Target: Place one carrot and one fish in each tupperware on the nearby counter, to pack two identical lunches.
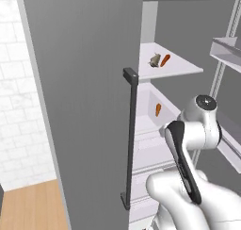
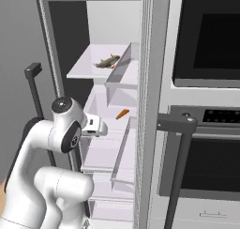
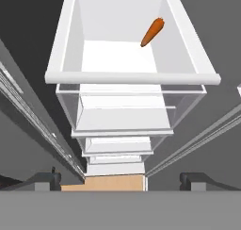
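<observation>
I am facing an open fridge. On its upper white shelf (image 1: 188, 68) a silvery-grey fish (image 1: 154, 60) lies beside an orange carrot (image 1: 164, 60); the right base view also has this fish (image 2: 107, 61). A second carrot (image 3: 152, 32) lies in the far right part of a white bin (image 3: 132, 77) one level down, also seen as the carrot (image 1: 158, 110) and the carrot (image 2: 122, 114). My gripper (image 3: 122, 179) hangs open and empty above the bin's near side, clear of the carrot. The tupperware and the counter are out of view.
The grey fridge door (image 1: 80, 106) with its dark vertical handle (image 1: 130, 130) stands open on the left. Door racks (image 1: 226, 50) hang on the right. A built-in oven (image 2: 206, 35) flanks the fridge. Clear drawers (image 3: 122, 116) stack below the bin.
</observation>
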### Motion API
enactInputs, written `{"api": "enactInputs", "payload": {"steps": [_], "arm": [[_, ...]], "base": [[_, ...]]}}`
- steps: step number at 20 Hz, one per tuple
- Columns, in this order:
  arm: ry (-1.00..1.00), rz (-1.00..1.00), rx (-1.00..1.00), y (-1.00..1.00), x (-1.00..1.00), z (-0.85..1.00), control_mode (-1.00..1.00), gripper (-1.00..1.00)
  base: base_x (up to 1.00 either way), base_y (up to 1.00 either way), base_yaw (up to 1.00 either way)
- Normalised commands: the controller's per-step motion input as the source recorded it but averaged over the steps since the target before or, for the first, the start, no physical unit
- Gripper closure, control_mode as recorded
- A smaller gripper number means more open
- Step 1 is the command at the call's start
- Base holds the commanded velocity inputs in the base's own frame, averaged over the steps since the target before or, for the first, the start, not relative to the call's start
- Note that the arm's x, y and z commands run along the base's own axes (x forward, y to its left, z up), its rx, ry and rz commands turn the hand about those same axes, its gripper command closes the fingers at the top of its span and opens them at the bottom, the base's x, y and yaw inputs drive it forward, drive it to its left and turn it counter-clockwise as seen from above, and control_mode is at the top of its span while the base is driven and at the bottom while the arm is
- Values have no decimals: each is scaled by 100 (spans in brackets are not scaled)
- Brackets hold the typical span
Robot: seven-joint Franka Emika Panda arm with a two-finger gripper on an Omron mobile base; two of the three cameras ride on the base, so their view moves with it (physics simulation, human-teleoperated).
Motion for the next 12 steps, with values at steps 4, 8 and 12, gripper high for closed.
{"api": "enactInputs", "payload": {"steps": [4,8,12], "arm": [[0,-3,4,-22,32,0,-100,-100],[1,0,3,-1,48,0,-100,-100],[0,0,1,0,72,-6,-100,-100]], "base": [[0,0,0],[0,0,0],[0,0,0]]}}
